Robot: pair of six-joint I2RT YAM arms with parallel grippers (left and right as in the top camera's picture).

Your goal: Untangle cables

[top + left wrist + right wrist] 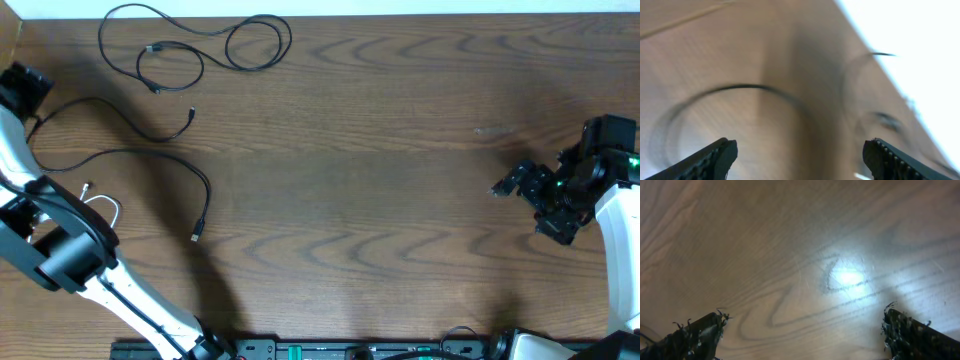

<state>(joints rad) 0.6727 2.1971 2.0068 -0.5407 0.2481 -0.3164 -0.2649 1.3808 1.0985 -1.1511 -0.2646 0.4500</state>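
Only overhead showed the cables (207,188) clearly on the bench (380,200); left claw (799,152) and right claw (802,327) gaped empty.

Two black cables (207,188), one white cable (117,209)

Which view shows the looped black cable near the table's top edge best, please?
The overhead view: the looped black cable lies in full. The left wrist view shows only blurred dark curves, perhaps cable; the right wrist view shows only tabletop.
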